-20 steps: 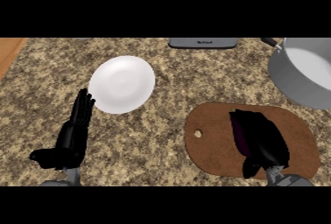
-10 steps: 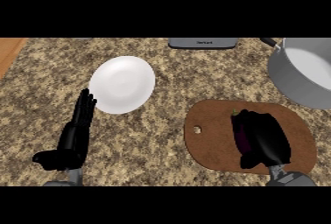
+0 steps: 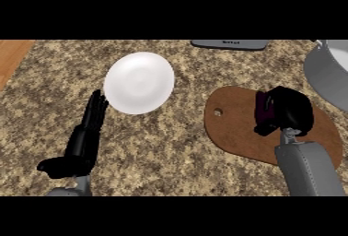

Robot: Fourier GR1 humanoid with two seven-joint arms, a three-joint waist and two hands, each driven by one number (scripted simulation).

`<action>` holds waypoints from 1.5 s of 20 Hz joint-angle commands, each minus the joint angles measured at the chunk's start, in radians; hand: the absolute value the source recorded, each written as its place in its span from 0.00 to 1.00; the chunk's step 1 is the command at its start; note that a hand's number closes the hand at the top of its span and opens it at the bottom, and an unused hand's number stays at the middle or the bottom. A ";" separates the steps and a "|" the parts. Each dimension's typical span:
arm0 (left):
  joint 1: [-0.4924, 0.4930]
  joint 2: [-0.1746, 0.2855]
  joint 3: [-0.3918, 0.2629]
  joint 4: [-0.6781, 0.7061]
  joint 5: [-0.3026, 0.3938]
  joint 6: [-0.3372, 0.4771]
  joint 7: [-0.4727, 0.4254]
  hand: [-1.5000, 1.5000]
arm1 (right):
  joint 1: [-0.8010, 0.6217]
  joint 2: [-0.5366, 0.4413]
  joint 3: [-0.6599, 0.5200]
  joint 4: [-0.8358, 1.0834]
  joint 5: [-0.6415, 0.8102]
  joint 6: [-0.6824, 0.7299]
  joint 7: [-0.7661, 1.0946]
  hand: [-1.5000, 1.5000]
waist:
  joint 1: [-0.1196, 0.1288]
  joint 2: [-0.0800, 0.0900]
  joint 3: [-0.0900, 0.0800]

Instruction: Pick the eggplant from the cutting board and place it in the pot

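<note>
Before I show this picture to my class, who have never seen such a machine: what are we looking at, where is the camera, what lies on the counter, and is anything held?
This is one view, from the robot's head, looking steeply down at a speckled counter. The two grey forearms ending in black hands are the robot's own. Its left hand rests open at the left, beside a white plate. Its right hand is curled round a purple eggplant on a brown cutting board. A grey pot stands at the upper right.
</note>
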 commanded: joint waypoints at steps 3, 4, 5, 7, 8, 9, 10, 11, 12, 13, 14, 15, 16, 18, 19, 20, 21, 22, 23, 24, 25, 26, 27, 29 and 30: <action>-0.037 -0.003 -0.026 0.006 -0.005 -0.022 0.008 0.50 | -0.281 -0.004 -0.203 0.226 0.035 -0.047 0.257 1.00 | 0.065 0.021 0.004; -0.046 -0.009 -0.038 0.007 -0.012 -0.022 0.009 0.50 | -0.330 -0.013 -0.203 0.258 0.063 -0.062 0.286 1.00 | 0.078 0.023 0.004; -0.059 0.000 -0.028 0.001 -0.005 -0.027 0.024 0.50 | -0.371 -0.017 -0.210 0.295 0.086 -0.098 0.312 1.00 | 0.080 0.020 0.004; -0.062 0.004 -0.023 0.008 -0.002 -0.033 0.018 0.50 | -0.451 -0.066 -0.224 0.350 0.128 -0.143 0.335 1.00 | 0.089 0.021 0.003; -0.053 -0.009 -0.032 0.021 -0.005 -0.027 0.012 0.50 | -0.487 -0.077 -0.229 0.374 0.144 -0.175 0.347 1.00 | 0.091 0.023 0.003; -0.050 -0.012 -0.039 0.016 -0.013 -0.023 0.008 0.50 | -0.526 -0.087 -0.218 0.403 0.182 -0.198 0.372 1.00 | 0.093 0.018 0.003; -0.066 -0.007 -0.030 0.019 -0.003 -0.030 0.024 0.50 | -0.579 -0.105 -0.217 0.444 0.199 -0.186 0.387 1.00 | 0.088 0.016 0.002; -0.067 -0.023 -0.059 0.002 -0.014 -0.025 0.034 0.50 | -0.602 -0.114 -0.203 0.481 0.234 -0.209 0.398 1.00 | 0.089 0.015 0.003; -0.083 -0.007 -0.026 0.029 0.000 -0.034 0.021 0.50 | -0.639 -0.114 -0.198 0.508 0.260 -0.232 0.426 1.00 | 0.083 0.017 0.001; -0.078 -0.012 -0.031 0.035 0.004 -0.037 0.026 0.50 | -0.653 -0.142 -0.200 0.553 0.281 -0.247 0.424 1.00 | 0.072 0.017 0.001; -0.078 -0.015 -0.038 0.000 -0.012 -0.018 0.040 0.50 | -0.691 -0.132 -0.202 0.594 0.307 -0.233 0.485 1.00 | 0.093 0.014 0.002; -0.067 -0.021 -0.044 0.022 -0.016 -0.018 0.028 0.50 | -0.708 -0.136 -0.199 0.630 0.329 -0.260 0.499 1.00 | 0.081 0.015 0.002; -0.054 -0.019 -0.046 0.027 -0.013 -0.025 0.016 0.50 | -0.728 -0.130 -0.192 0.664 0.358 -0.269 0.533 1.00 | 0.085 0.016 0.001; -0.078 -0.017 -0.028 0.037 -0.022 -0.009 0.016 0.50 | -0.765 -0.144 -0.209 0.721 0.384 -0.301 0.572 1.00 | 0.066 0.014 0.002; -0.066 -0.021 -0.044 0.030 -0.022 -0.015 0.022 0.50 | -0.791 -0.146 -0.216 0.744 0.401 -0.305 0.607 1.00 | 0.074 0.015 0.002; -0.095 -0.028 -0.044 0.041 -0.030 -0.006 0.032 0.50 | -0.800 -0.159 -0.223 0.774 0.411 -0.316 0.611 1.00 | 0.067 0.020 0.002; -0.083 -0.019 -0.020 0.018 0.000 -0.015 0.049 0.50 | -0.800 -0.179 -0.236 0.799 0.411 -0.347 0.592 1.00 | 0.059 0.013 0.003; -0.089 -0.015 -0.018 0.055 -0.013 -0.014 0.029 0.50 | -0.828 -0.183 -0.246 0.824 0.418 -0.337 0.609 1.00 | 0.051 0.014 0.002; -0.057 0.009 -0.005 0.023 -0.008 -0.023 0.018 0.50 | -0.794 -0.174 -0.253 0.844 0.430 -0.389 0.627 1.00 | 0.047 0.007 0.003; -0.084 -0.029 -0.015 0.072 -0.011 -0.007 0.008 0.50 | -0.851 -0.210 -0.265 0.863 0.434 -0.350 0.617 1.00 | 0.042 0.014 0.002; -0.047 -0.006 -0.017 0.037 -0.017 -0.015 0.011 0.50 | -0.825 -0.192 -0.271 0.884 0.444 -0.403 0.643 1.00 | 0.044 0.007 0.003; -0.068 -0.024 -0.013 0.052 -0.011 -0.005 0.012 0.50 | -0.860 -0.210 -0.278 0.901 0.452 -0.375 0.644 1.00 | 0.028 0.003 0.003; -0.088 0.006 0.019 0.032 0.000 -0.012 0.028 0.50 | -0.873 -0.248 -0.293 0.924 0.448 -0.370 0.613 1.00 | 0.029 0.003 0.003; -0.058 -0.031 -0.025 0.027 -0.024 0.012 0.036 0.50 | -0.867 -0.220 -0.298 0.954 0.471 -0.410 0.667 1.00 | 0.017 -0.003 0.003; -0.055 -0.013 0.011 0.064 -0.009 -0.001 -0.001 0.50 | -0.848 -0.218 -0.309 0.973 0.469 -0.449 0.656 1.00 | 0.012 0.000 0.003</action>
